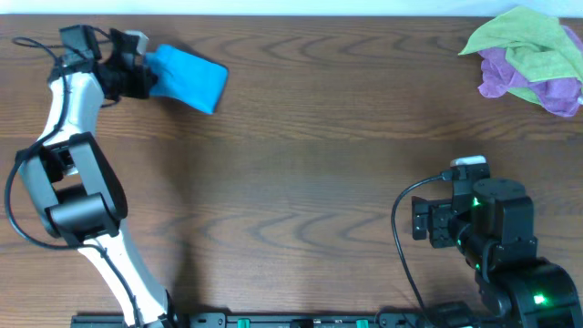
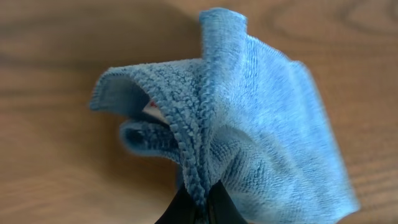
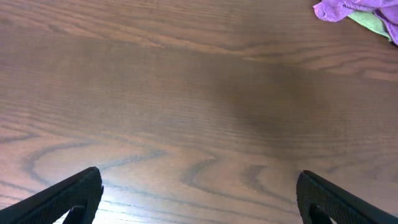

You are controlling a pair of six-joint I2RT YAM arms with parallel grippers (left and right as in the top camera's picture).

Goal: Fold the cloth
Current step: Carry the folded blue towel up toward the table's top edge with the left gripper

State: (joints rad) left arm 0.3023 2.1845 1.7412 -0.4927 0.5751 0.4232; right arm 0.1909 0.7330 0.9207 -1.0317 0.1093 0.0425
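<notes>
- Overhead view: the cloth (image 1: 193, 80) is in the upper left of the frame, bunched into a rough wedge. Its left end is caught in the left fingers (image 1: 144, 80), and the rest trails toward frame right over the desk (image 1: 310, 137).
- Left wrist view: the left fingers (image 2: 202, 208) are pressed together on a hemmed edge at bottom centre. The cloth (image 2: 261, 130) stands up from them in loose, curled layers, not flat.
- The right fingers (image 3: 74, 196) are spread wide with nothing between them, over bare desk. In the overhead view they are at lower right (image 1: 424, 221), well apart from the cloth.
- A lime-green cloth (image 1: 524, 41) and a purple cloth (image 1: 510, 84) lie heaped at upper right, away from the work.
- Risk: the grip is on one narrow bit of hem. If the cloth is dragged or laid down as it is, the curled layers will likely set crooked, or the hem may slip free.
- Risk: with only one corner held, the far edge can fold under itself.
- View differences: the left wrist view shows the pinch and the layering, with a pale patch in the hollow that may be the tag. The overhead view shows none of that, but it alone places both arms. I cannot tell from either view whether the cloth is touching the desk.
</notes>
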